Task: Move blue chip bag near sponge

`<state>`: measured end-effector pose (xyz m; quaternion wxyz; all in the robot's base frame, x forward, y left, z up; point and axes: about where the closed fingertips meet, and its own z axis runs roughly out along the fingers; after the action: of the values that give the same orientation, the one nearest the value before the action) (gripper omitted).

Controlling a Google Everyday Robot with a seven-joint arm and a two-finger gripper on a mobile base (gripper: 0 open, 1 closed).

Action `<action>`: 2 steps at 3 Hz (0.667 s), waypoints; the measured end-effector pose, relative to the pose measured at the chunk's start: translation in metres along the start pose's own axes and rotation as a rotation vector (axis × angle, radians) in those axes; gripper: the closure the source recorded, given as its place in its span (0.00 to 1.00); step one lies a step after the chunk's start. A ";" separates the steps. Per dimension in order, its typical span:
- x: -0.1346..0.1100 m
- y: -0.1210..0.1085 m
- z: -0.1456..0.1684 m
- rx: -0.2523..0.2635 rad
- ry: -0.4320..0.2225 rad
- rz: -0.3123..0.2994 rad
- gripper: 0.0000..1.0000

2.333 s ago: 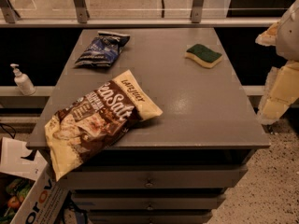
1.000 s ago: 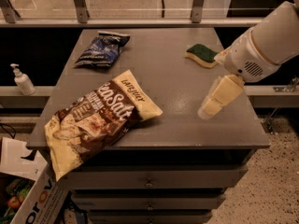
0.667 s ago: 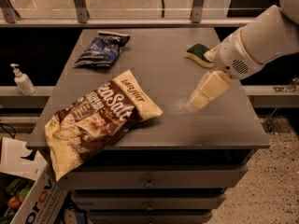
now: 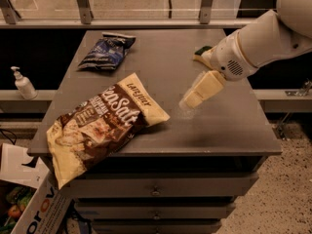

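**Blue bag at the far left, sponge half hidden at the far right**

The grey table [image 4: 229,130] has a flat, matte top over a stack of drawers [image 4: 156,191] with small pulls. The robot's white arm [image 4: 263,43] reaches in from the upper right, smooth and rounded, and is cut off by the frame edge. The big brown and cream Sea Salt bag [image 4: 102,126] lies puffed and glossy on the near left of the top, with its lower end hanging over the front corner.

The blue chip bag [image 4: 107,51] lies flat at the far left corner, well apart from everything else. It is dark navy foil, crinkled, with white and light-blue print too small to read.

The gripper [image 4: 187,101], cream-coloured and wedge-shaped, hangs tilted down toward the left just above the middle right of the table. It holds nothing, and it is fully open.

The sponge [image 4: 203,49] sits at the far right. Only a dark green corner with a yellow edge shows beside the wrist, and the arm covers the rest.

A white pump bottle [image 4: 22,84] stands on a ledge left of the table.
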<state>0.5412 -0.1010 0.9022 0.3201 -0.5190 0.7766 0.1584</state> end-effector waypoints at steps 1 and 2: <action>0.000 0.003 0.004 0.008 -0.046 0.019 0.00; 0.000 0.004 0.025 0.023 -0.090 0.046 0.00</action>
<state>0.5455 -0.0849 0.8831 0.3571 -0.4895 0.7749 0.1799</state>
